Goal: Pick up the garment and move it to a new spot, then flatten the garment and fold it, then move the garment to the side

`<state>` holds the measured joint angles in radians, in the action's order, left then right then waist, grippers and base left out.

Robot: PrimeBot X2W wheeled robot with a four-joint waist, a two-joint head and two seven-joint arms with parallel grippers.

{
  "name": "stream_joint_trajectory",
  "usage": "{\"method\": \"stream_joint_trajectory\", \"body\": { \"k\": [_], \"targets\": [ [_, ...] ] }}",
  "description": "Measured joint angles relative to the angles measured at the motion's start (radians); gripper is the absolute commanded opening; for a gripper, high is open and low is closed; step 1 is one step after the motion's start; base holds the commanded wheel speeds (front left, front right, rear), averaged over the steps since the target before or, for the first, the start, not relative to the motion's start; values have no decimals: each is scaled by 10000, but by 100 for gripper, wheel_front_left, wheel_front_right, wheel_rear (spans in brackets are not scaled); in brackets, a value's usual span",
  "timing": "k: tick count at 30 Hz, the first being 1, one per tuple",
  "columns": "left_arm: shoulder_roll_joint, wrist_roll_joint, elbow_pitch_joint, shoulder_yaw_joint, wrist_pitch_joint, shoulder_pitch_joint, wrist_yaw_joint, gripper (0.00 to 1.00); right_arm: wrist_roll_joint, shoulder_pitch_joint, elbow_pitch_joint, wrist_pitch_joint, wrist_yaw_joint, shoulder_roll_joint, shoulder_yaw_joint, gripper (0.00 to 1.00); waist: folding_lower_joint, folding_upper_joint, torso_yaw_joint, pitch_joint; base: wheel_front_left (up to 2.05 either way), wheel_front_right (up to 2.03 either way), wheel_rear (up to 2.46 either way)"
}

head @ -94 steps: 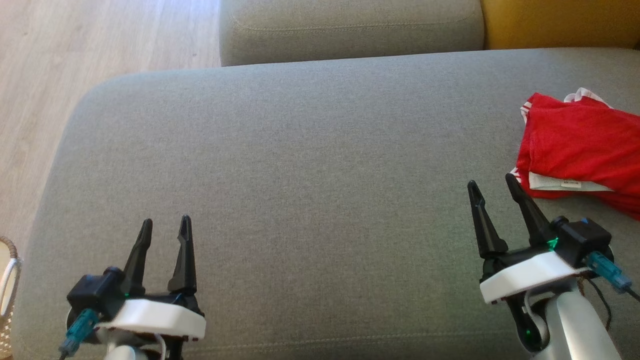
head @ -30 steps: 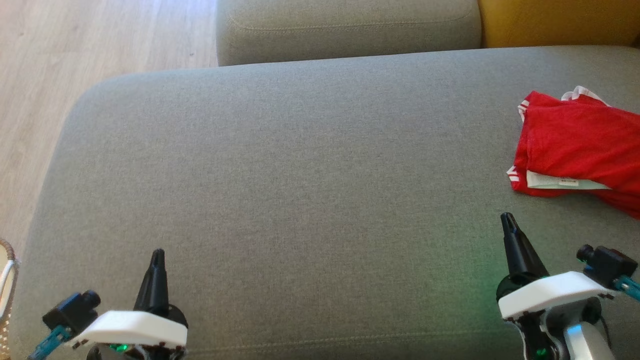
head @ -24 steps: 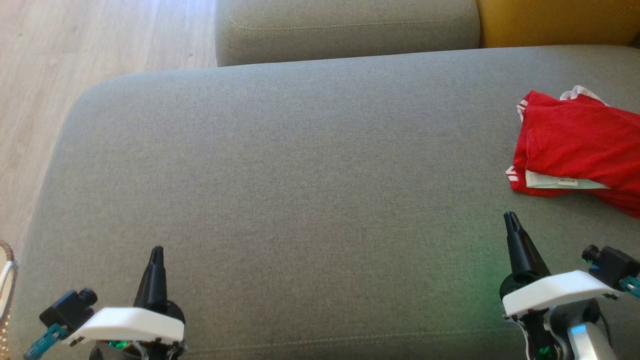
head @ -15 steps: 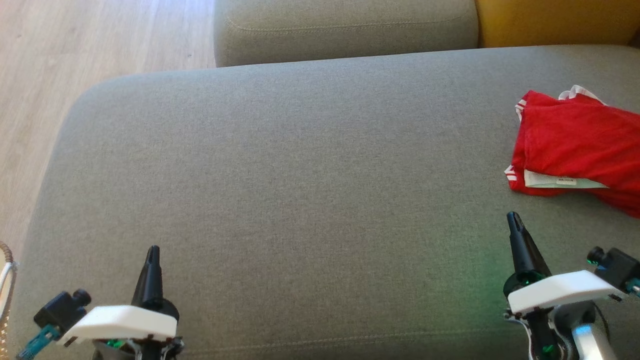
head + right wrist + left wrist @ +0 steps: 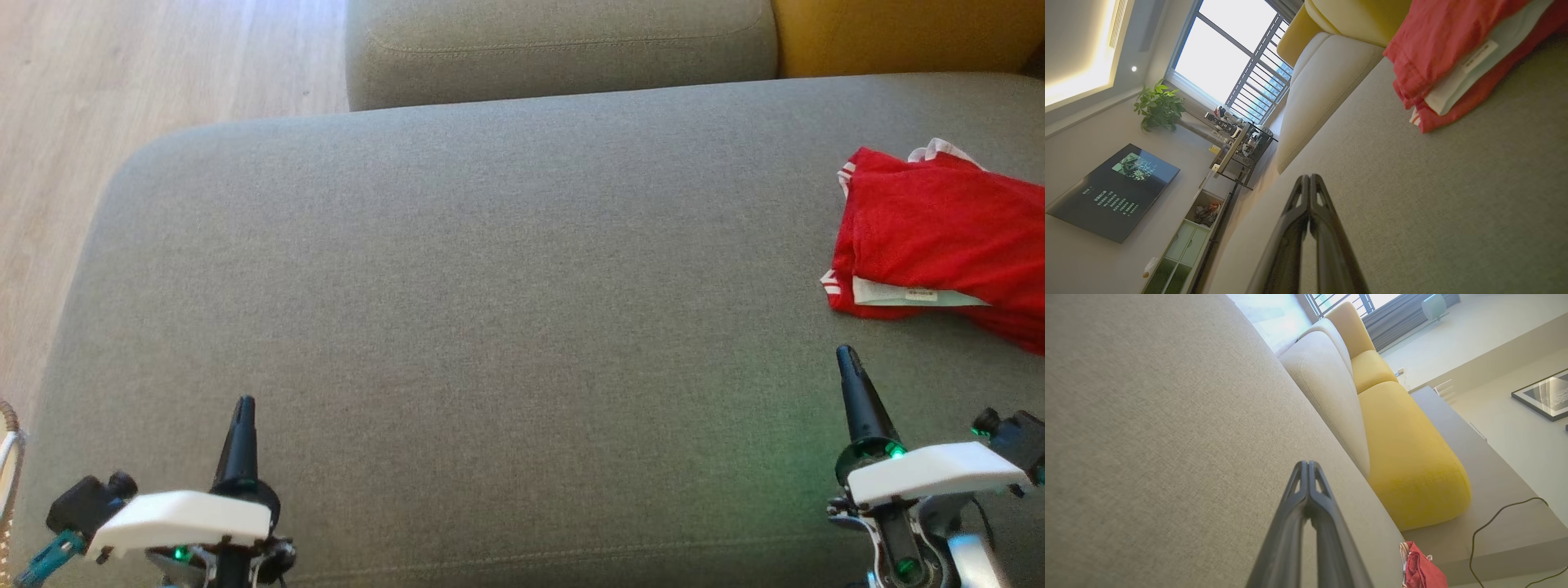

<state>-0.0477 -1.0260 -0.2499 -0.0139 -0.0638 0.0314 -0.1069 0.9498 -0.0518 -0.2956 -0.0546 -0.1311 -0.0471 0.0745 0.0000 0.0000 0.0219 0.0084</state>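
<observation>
- The garment (image 5: 939, 237) is red with white trim. It lies as a loose folded stack at the right end of the grey sofa seat (image 5: 490, 286), and part of it runs off the edge of the head view.
- Handling, as a judgement: it looks like thin, limp, light cloth. Expect it to sag and fall open once lifted. Nothing about it looks fragile or slippery.
- Where to take hold: go for the near left corner, where the layers stack up beside the white label (image 5: 921, 296). Pinch all the layers at once, or you will likely peel off only the top one.
- Right gripper (image 5: 847, 354): the fingers are pressed together and hold nothing. It sits near the garment's front edge without touching it.
- Left gripper (image 5: 243, 403): the fingers are together and empty. It is low over the left of the seat, well apart from the garment.
- Count: one garment, one label, two grippers, one grey seat, one grey back cushion (image 5: 563, 41) and one yellow cushion (image 5: 898, 33) beside it.
</observation>
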Motion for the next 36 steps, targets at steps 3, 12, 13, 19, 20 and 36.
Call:
{"method": "stream_joint_trajectory", "body": {
  "k": [3, 12, 13, 19, 20, 36],
  "targets": [
    [0, -303, -6, 25, 59, -81, -2, 0, 336, 0, 6, 73, 0, 2, 38, 0, 0, 0, -12, -2, 0, 0, 0],
    [0, -1225, -44, 188, 351, -193, -35, 0, 1358, -1, 15, 328, 2, 2, 142, 0, 0, 0, -47, -11, 0, 0, 0],
    [0, -1325, -46, 203, 359, -202, -35, 0, 1467, -1, 19, 391, 2, 2, 151, 0, 0, 0, -51, -12, 0, 0, 0],
    [0, -1944, -84, 286, 550, -272, -52, 0, 2148, -2, 35, 537, 2, 4, 194, 0, 0, 0, -74, -18, 0, 0, 0],
    [0, -2034, -92, 290, 550, -290, -77, 0, 2263, -2, 38, 562, 2, 4, 205, 0, 0, 0, -77, -18, 0, 0, 0],
    [0, -3576, -140, 510, 986, -482, -90, 0, 3958, -4, 71, 1005, 2, 6, 347, 0, 0, 0, -135, -33, 0, 0, 0]
  ]
}}
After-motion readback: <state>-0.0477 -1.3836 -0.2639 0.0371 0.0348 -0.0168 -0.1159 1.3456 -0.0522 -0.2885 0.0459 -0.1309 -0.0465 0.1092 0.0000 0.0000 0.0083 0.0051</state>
